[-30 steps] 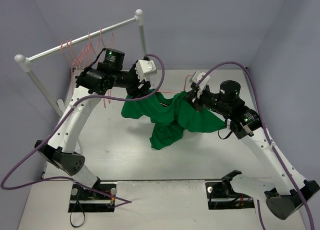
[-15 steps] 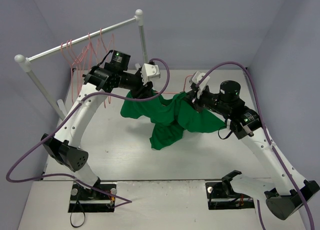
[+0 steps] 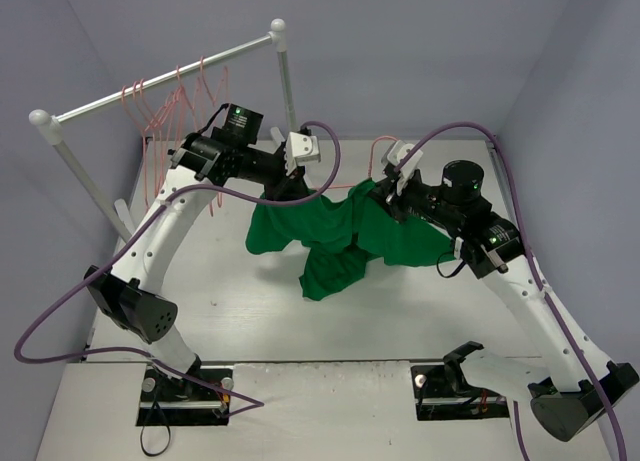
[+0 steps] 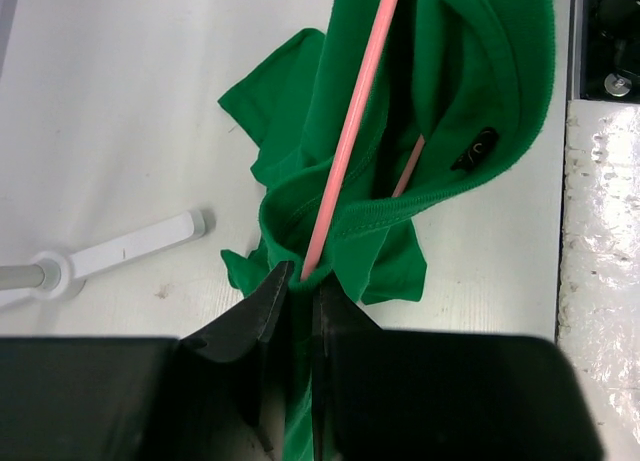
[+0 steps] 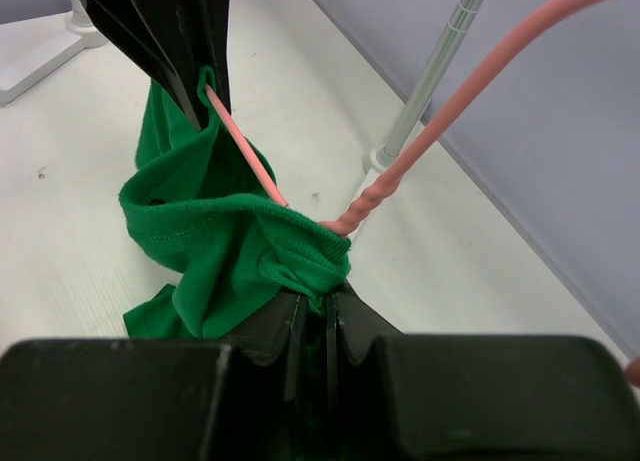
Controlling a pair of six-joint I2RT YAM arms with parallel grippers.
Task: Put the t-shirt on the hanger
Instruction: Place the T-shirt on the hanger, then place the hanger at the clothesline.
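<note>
Squarely between left gripper (image 4: 298,276) and right gripper (image 5: 318,301), both tight on its fabric: t-shirt (image 3: 330,239) with hanger (image 4: 350,131) inside.

One wrist view sits close behind the left pincer (image 4: 300,279), the other close behind the right pincer (image 5: 318,301), each facing forward along it. The top view looks down from high behind both, over the whole desk (image 3: 330,331). All three share the t-shirt (image 4: 440,71) and hanger (image 4: 350,131) stretched between the pincers.
</note>
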